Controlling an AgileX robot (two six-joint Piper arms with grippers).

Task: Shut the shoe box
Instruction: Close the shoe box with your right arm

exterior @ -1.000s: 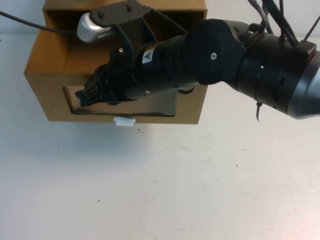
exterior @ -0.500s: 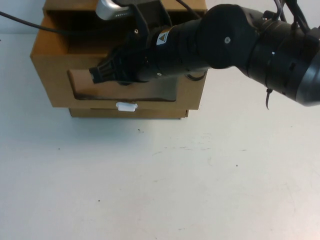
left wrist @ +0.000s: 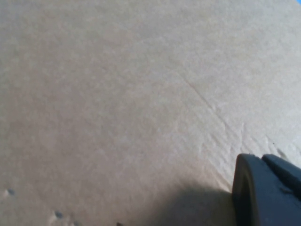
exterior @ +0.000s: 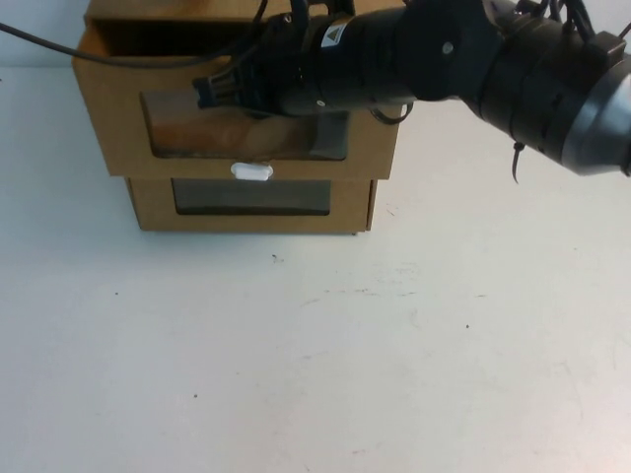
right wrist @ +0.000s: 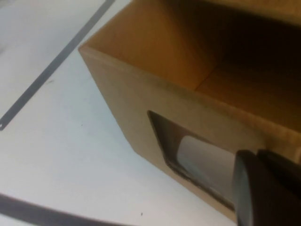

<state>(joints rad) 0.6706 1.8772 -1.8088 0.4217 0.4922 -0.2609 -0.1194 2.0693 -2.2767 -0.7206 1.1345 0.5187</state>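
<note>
Shoe box (exterior: 113, 138) sat atop lookalike box (exterior: 148, 205) on tabletop (exterior: 315, 345), seemingly not fully in. Right tool (exterior: 207, 92) at its front: best pushed squarely, centred. Left tool (left wrist: 265, 190) faced cardboard. Could not tell either grip.

The white table (exterior: 325, 374) fills the high view. Its surface is matt and faintly scuffed, with a few small dark specks (exterior: 275, 258) scattered over it. Only one thing rests directly on it: the lower cardboard box (exterior: 148, 205), at the far edge towards the left, its window facing the robot. The shoe box (exterior: 108, 128) sits on top of that box, not on the table itself. In the right wrist view a thin grey line (right wrist: 51, 66) crosses the table beside the boxes. The right gripper (exterior: 212, 91) hangs above the table at the shoe box's front. The left gripper (left wrist: 265, 190) lies close against plain cardboard.
</note>
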